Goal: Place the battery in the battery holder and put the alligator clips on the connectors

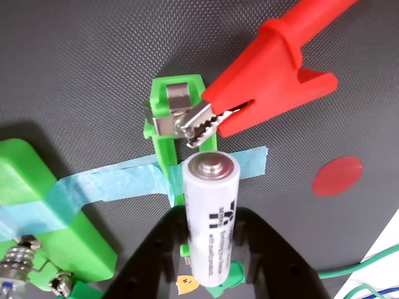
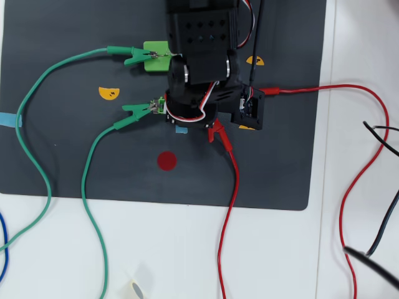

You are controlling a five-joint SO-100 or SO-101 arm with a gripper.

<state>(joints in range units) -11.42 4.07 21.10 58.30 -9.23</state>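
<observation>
In the wrist view the claw [image 1: 212,274] is closed on the battery [image 1: 212,215], with a black finger [image 1: 146,265] pressing on each side of it near the low end. The battery is a white tube with black print, and its silver cap is tipped up toward the camera, on the side toward the far end of the holder [image 1: 167,134]. The holder is a thin green frame taped to the dark worktop [image 1: 75,62] with a blue strip [image 1: 112,184]. The thing that matters most is how the two long shapes line up. The battery runs almost the same way as the frame, and it sits right over the frame's near half, leaning a little to the right. Whether it is resting in the frame or just above it, I cannot tell. At the far end of the holder a silver tab [image 1: 171,103] sticks up, and a red clip [image 1: 268,75] bites on it with its toothed metal mouth. That clip lies just beyond the battery's cap, so there is little spare room there. I think the battery has to go straight down, not forward, or the cap may bump the clip's teeth. A wider green block [image 1: 43,205] lies to the left, well out of the way. In the overhead view the arm [image 2: 202,56] hides the battery and most of the holder, but a green clip [image 2: 138,109] sits at the holder's left end.
</observation>
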